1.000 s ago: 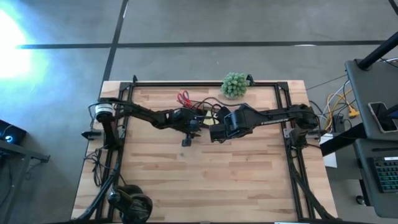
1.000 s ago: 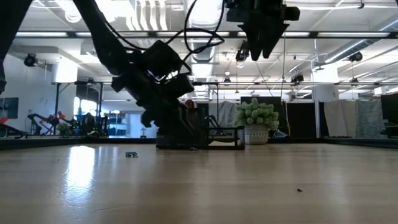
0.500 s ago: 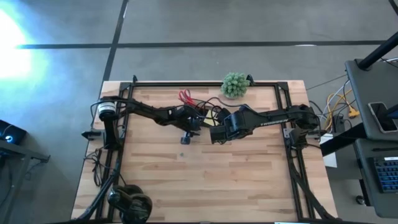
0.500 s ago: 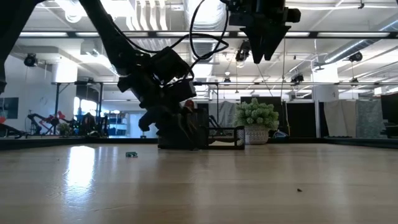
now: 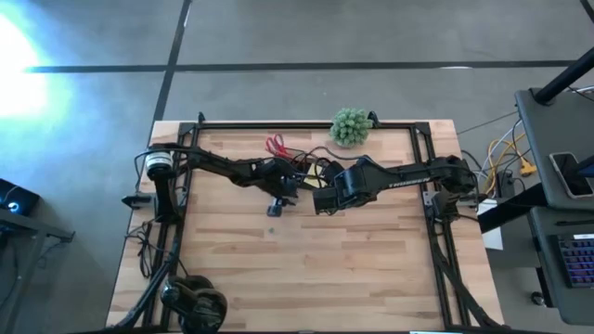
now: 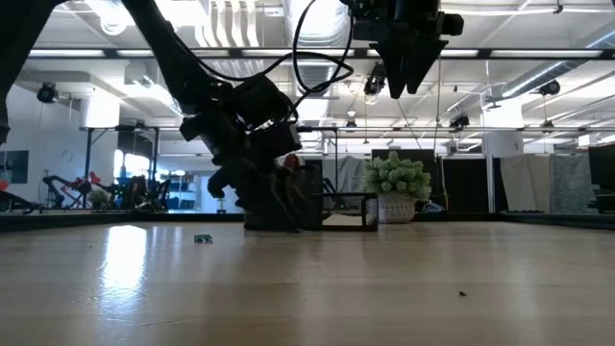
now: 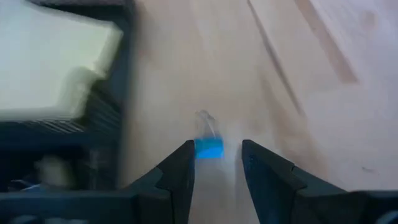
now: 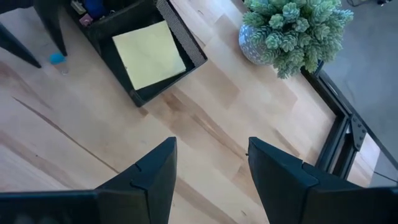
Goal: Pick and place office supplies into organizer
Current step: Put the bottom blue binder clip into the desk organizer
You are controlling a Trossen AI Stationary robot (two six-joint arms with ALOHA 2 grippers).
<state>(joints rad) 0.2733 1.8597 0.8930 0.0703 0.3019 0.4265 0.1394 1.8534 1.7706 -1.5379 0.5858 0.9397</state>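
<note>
High view: left gripper (image 5: 276, 206) is hovering low just beside the organizer (image 5: 311, 173), fingers half parted and holding nothing. In the left wrist view a tiny blue clip (image 7: 209, 148) is lying on bare wood between the fingertips (image 7: 184, 163), apparently untouched. It looks light, stiff and likely to skid; pinching across the blue body looks best. Yellow sticky-note pad (image 8: 149, 55) is sitting inside the organizer. Right gripper (image 5: 325, 200) is waiting above, jaws part open, empty.
</note>
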